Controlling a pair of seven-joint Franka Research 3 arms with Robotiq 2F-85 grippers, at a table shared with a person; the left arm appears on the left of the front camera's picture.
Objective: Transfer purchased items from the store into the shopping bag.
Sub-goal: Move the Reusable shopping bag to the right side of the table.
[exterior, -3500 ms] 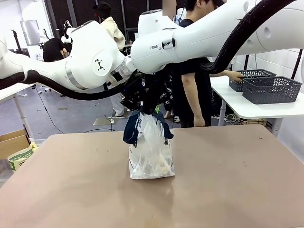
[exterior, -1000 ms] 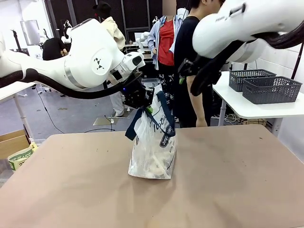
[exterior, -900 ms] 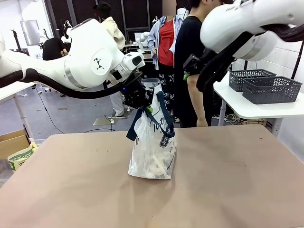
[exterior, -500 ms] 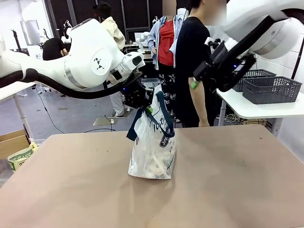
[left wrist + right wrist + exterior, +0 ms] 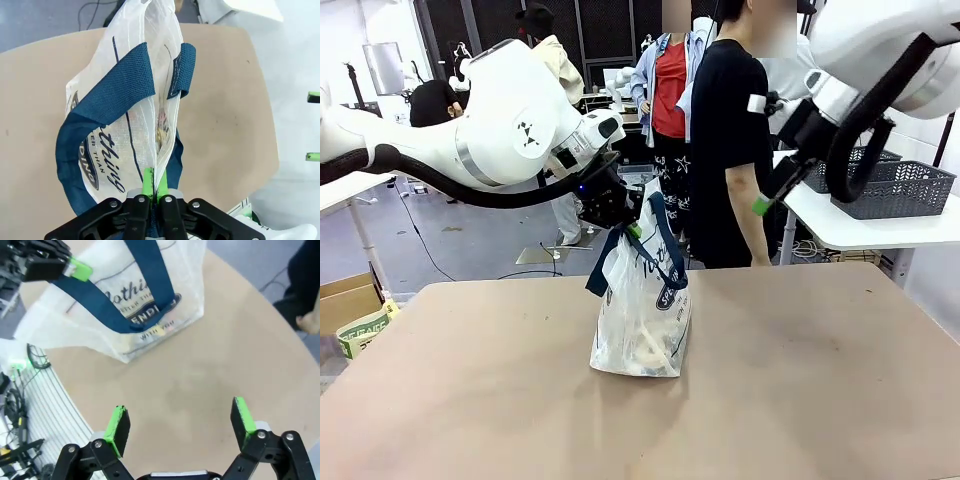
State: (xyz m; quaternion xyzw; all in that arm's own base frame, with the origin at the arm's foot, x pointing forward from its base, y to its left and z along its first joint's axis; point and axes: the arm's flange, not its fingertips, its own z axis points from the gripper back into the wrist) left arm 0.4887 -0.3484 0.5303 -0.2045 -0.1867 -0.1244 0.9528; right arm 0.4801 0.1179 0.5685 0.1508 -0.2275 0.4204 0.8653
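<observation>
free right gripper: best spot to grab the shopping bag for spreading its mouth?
Probably the free navy strap handle on the shopping bag, from above. The left gripper pinches the opposite rim shut, so the bag hangs upright; that loop stands clear of the film. The right gripper is open and empty.

The front camera sits low at the robot's edge of the bench (image 5: 800, 380), facing across it toward a person (image 5: 725, 150) on the far side. The left wrist camera looks down from close behind its pincer (image 5: 151, 192), with the bag (image 5: 130, 125) just ahead of the tips. The right wrist camera looks down from higher behind its pincer (image 5: 180, 425), the bag (image 5: 125, 305) well ahead. All three views share bag and bench.
</observation>
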